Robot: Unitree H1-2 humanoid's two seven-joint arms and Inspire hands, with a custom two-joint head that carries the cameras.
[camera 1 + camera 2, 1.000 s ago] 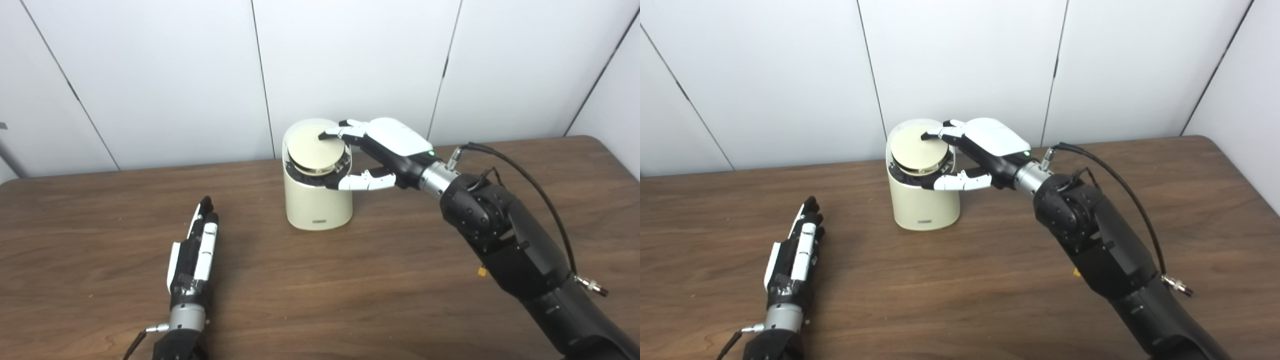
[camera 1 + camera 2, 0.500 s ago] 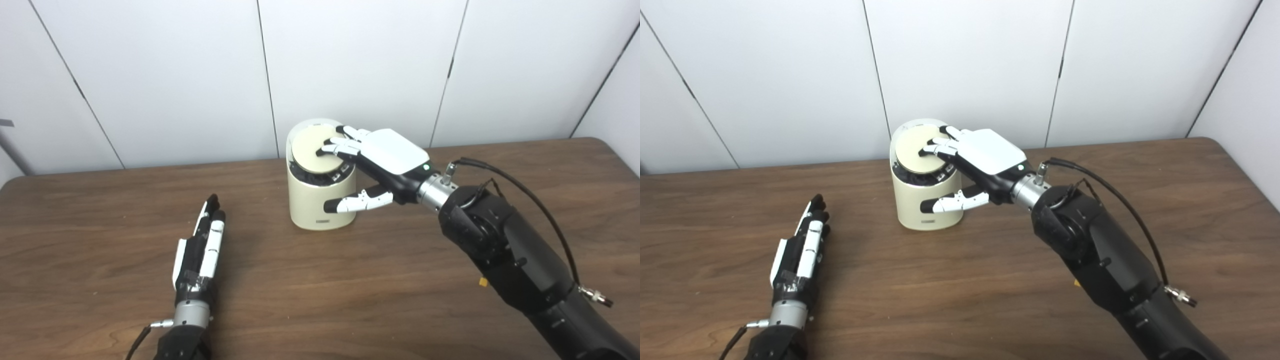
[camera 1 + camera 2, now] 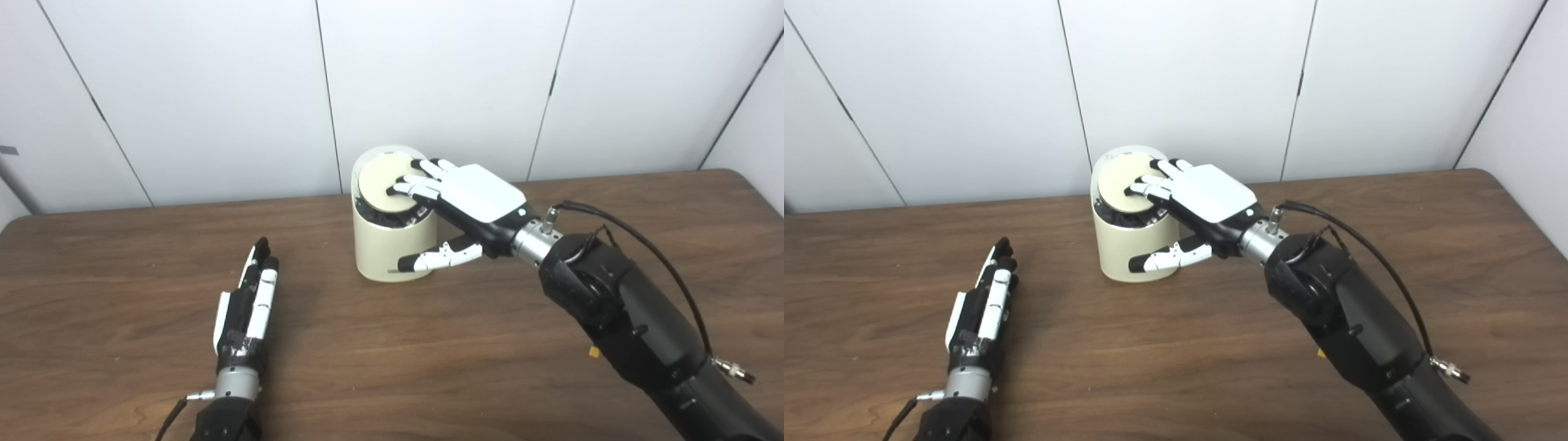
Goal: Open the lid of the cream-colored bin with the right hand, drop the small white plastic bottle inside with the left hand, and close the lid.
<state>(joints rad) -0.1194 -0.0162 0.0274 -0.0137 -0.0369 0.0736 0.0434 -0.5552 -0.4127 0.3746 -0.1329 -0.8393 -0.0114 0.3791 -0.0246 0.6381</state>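
Presently: left hand (image 3: 248,306) raised above tabletop (image 3: 429,343) near its front-left edge, fingers straight, holding nothing. Cream-colored bin (image 3: 392,242) toward the rear edge; right hand (image 3: 468,205) spread, fingertips (image 3: 401,185) resting on its lid (image 3: 383,187), grasping nothing.

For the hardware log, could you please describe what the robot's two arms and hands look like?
The right hand has a glossy white back plate with a small green light, black-and-white fingers and a silver wrist collar. Its arm is bulky matte black, with a black cable looping from the wrist to a metal plug. The left hand is slimmer, black with white strips, on a silver wrist with a thin cable.
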